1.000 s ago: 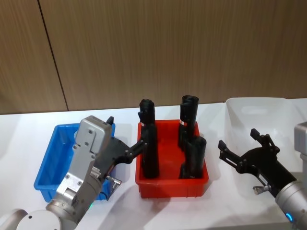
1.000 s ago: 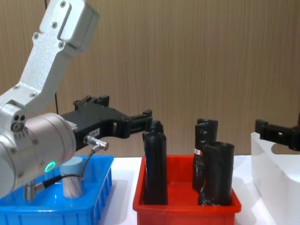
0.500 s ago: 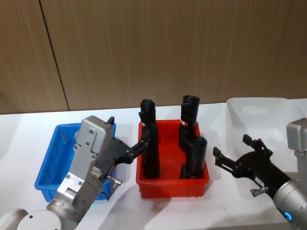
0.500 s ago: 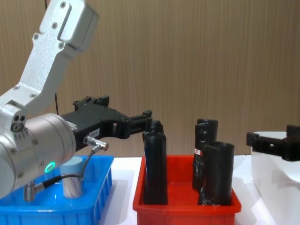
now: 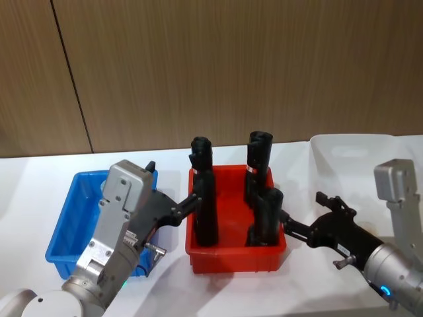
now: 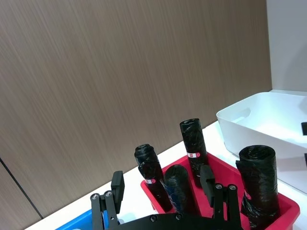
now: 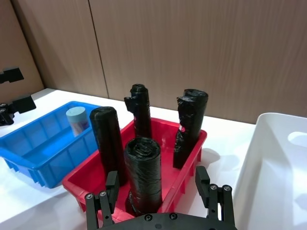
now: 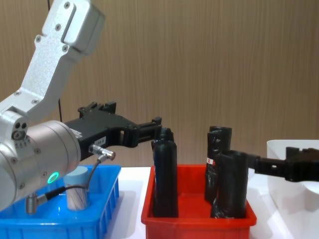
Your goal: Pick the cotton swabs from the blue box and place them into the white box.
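One cotton swab tub (image 8: pixel 77 189) with a pale-blue lid stands upright in the blue box (image 8: pixel 102 209), and the right wrist view shows this tub (image 7: pixel 77 120) near the far wall of the blue box (image 7: pixel 33 153). My left gripper (image 5: pixel 173 183) hangs open and empty above the right end of the blue box (image 5: pixel 66 224), its fingers pointing at the red bin. My right gripper (image 5: pixel 307 214) is open and empty, low beside the red bin's right side, left of the white box (image 5: pixel 353 155).
A red bin (image 5: pixel 234 256) stands between the two boxes and holds several tall black wrapped rolls (image 5: pixel 205 205). My right gripper's fingers (image 8: pixel 259 164) reach close to the front right roll (image 8: pixel 230 184). A wood-panelled wall closes the back of the white table.
My right gripper has moved left and lower, from beside the white box to the red bin's right side. The left arm and the tub have not moved.
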### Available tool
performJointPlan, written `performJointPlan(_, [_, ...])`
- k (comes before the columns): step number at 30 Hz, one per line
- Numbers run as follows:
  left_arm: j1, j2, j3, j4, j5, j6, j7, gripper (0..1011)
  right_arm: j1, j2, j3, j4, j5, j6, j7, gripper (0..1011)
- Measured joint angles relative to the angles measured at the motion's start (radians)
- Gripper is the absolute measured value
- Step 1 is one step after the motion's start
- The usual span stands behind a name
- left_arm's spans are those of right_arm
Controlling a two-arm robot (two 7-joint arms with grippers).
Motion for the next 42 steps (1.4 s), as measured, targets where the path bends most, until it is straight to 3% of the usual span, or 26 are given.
performJointPlan(13, [0.000,0.000,0.000,0.000,0.000,0.000,0.000,1003,0.081,-0.037,-0.018,0.111,-0.016,0.025,0.076,1001])
performJointPlan(36, [0.000,0.000,0.000,0.000,0.000,0.000,0.000,1003,0.219,-0.102,-0.038,0.313,-0.045,0.024,0.112,1002])
performJointPlan(42, [0.000,0.000,0.000,0.000,0.000,0.000,0.000,1003,0.239,-0.111,-0.043,0.342,-0.047,0.021,0.122,883])
